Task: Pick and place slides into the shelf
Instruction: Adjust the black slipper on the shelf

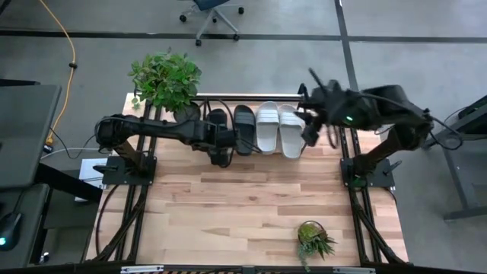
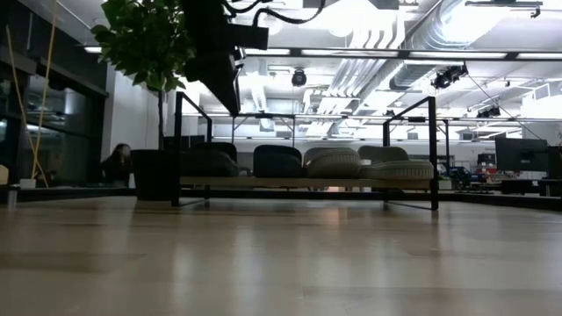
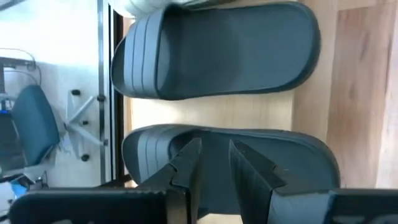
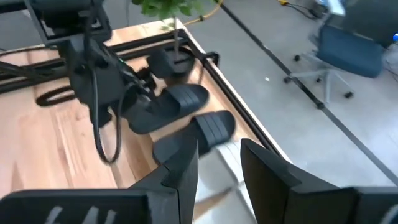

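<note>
The left gripper (image 3: 214,163) sits closest to the lens in the left wrist view, directly above the outer black slide (image 3: 249,162). Its two fingers (image 3: 186,163) stand apart with a narrow gap between them, and nothing is clamped in that gap. Contact with the slide surface cannot be told.

The shelf (image 1: 251,97) serves as the reference for all positions. It stands at the far edge of the table (image 1: 251,205), and all four slides lie inside it, side by side in one row:

- Outer black slide (image 1: 217,122) — at the shelf's left end, partly covered by the left gripper (image 1: 221,144).
- Inner black slide (image 1: 244,129) — just beside the first, on the light wood base.
- Two light grey slides (image 1: 278,129) — touching each other, filling the shelf's right half.

In the low view the black tubing of the shelf (image 2: 176,149) frames the four rounded straps, dark ones toward the large potted plant (image 2: 145,39).

The right gripper (image 1: 310,131) hangs at the shelf's right end, just beside the last grey slide. Its fingers (image 4: 180,165) are parted and empty.

The large potted plant (image 1: 165,78) stands at the shelf's left end. A small potted plant (image 1: 313,240) sits on the table well apart from the shelf, at the near edge.
</note>
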